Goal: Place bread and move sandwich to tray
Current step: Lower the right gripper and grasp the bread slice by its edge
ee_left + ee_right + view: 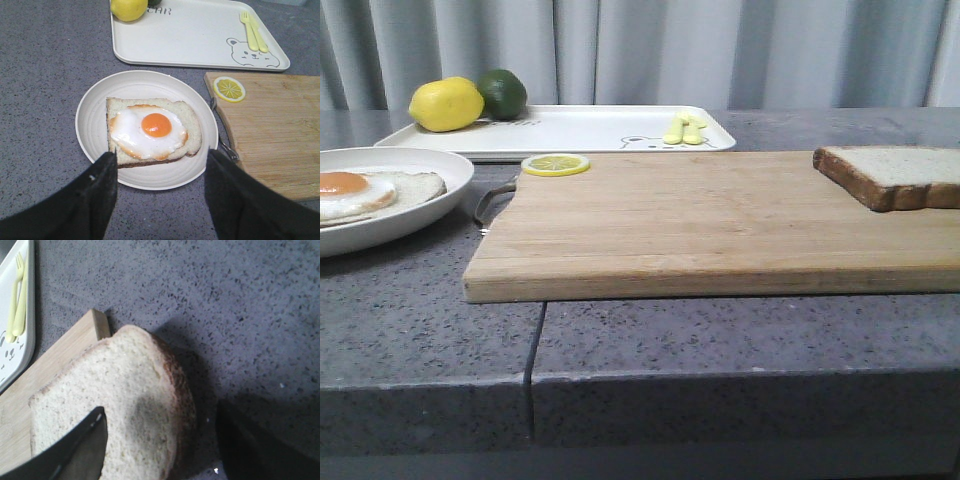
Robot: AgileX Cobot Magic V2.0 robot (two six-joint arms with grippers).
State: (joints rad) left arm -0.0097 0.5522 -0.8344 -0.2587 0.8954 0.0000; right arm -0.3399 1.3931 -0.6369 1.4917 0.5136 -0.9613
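1. The counter (740,340) carries everything, and the wooden cutting board (700,225) lies across its middle as my work surface.
2. The tray (590,130) sits behind the board, mostly bare; a lemon (446,104), an avocado (503,93) and yellow cutlery (685,129) are pushed to its ends, which leaves room for the plate.
3. The sandwich (152,130) rests on its plate (92,120), on the counter left of the board. My left jaws (161,165) are partly open and hover over the plate's near edge, holding nothing.
4. The bread (115,405) lies at the board's right end, overhanging the edge, which I judge helps a grab. My right jaws (165,440) are spread, straddling that crust, not yet pinching.
5. A lemon slice (555,164) decorates the board's corner.
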